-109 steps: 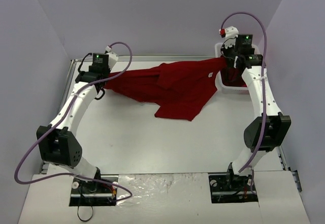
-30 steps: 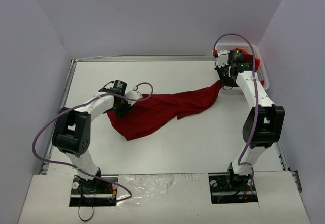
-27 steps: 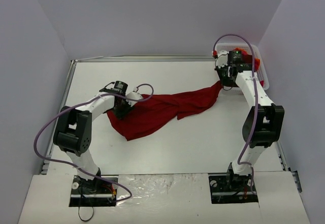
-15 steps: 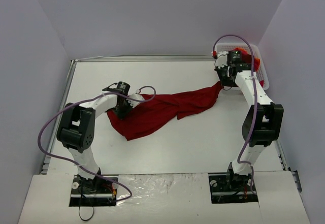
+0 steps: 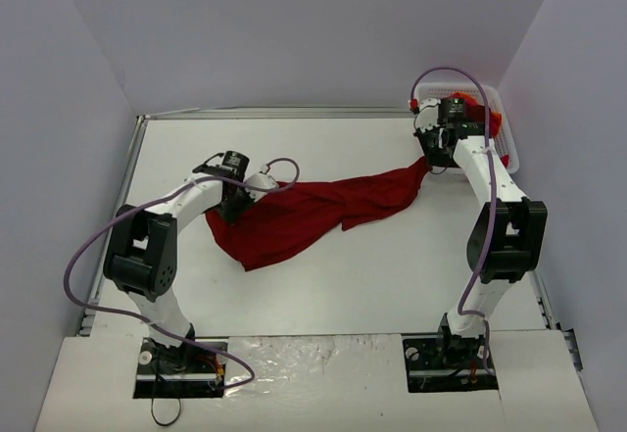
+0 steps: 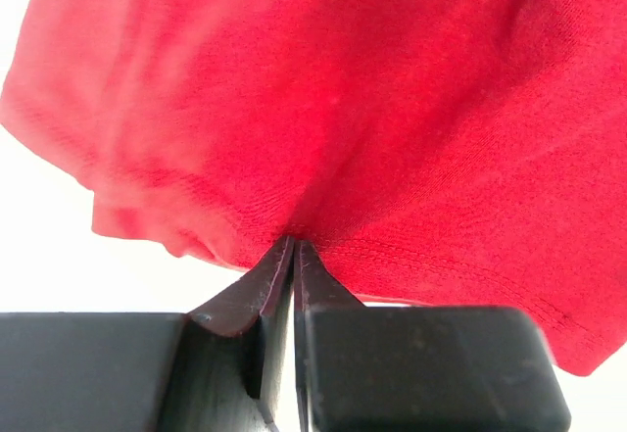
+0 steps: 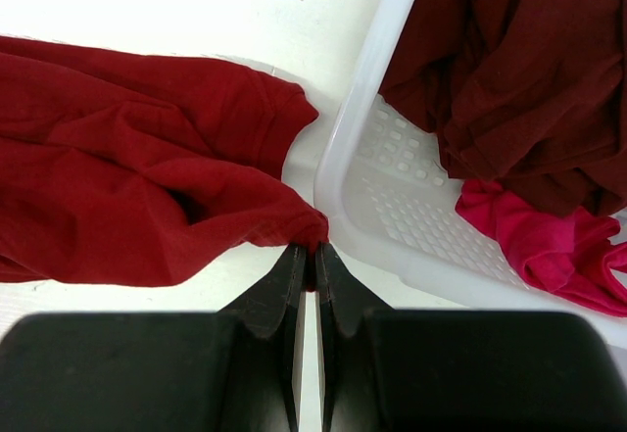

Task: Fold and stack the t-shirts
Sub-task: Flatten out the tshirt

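**Dark red t-shirt (image 5: 313, 212) spread on the table (image 5: 323, 285) between 2 arms, centre of the top view.**
The shirt's full span is shown only from above, and the grips only by the wrist views. The left gripper (image 6: 294, 248) is pressed together on the stitched hem. The right gripper (image 7: 313, 253) is closed, pinching a bunched corner just beside the white basket (image 7: 358, 99), where darker shirts (image 7: 519, 70) and a pink-red cloth (image 7: 549, 246) are seen at upper right.
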### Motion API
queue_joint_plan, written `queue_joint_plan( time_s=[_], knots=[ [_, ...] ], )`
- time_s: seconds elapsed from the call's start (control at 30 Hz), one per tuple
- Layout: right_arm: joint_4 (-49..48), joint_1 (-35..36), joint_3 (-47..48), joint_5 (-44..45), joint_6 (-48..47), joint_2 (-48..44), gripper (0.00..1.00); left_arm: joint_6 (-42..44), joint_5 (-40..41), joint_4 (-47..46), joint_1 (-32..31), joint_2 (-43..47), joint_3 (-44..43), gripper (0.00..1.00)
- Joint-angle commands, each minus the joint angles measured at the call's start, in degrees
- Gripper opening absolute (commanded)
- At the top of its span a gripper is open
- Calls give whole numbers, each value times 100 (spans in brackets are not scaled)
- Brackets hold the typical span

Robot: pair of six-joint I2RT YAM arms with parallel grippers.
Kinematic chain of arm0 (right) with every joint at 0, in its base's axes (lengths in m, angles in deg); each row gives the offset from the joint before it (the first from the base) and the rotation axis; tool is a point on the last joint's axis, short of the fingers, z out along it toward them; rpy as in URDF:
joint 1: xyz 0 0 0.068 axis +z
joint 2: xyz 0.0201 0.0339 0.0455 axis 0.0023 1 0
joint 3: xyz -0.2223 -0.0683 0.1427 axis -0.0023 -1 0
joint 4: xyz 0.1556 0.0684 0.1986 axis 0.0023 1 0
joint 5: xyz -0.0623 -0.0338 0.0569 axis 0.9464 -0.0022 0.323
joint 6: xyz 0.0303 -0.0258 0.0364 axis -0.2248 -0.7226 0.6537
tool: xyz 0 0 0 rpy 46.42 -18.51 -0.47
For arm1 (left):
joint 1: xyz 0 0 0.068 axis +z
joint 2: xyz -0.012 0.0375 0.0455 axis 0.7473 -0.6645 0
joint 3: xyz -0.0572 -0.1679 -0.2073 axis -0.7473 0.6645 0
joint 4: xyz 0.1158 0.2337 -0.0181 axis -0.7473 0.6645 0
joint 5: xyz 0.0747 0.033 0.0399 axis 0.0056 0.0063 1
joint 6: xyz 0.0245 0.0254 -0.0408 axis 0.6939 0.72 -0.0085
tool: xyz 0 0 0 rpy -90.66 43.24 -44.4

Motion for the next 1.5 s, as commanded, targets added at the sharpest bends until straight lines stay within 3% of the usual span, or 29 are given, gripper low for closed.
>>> queue_joint_plan(
  time_s=[0.0,0.23,0.43,0.6,1.03,1.47],
  knots=[
    [21,39,90,94,-68,6,0,-53,224,302,-33,431,-430,2],
    [21,48,64,50,-68,-38,0,-71,435,417,-33,625,-501,3],
    [20,48,370,207,-16,-65,0,-456,1899,-188,46,651,-553,2],
    [38,30,932,375,20,-135,0,-957,2420,-444,415,835,-958,2],
    [29,-58,1206,164,99,-811,0,-1345,3125,-708,644,2285,-1442,2],
    [29,-278,1347,-29,204,-1031,0,-1108,3555,-708,732,2831,-1442,2]
  ],
)
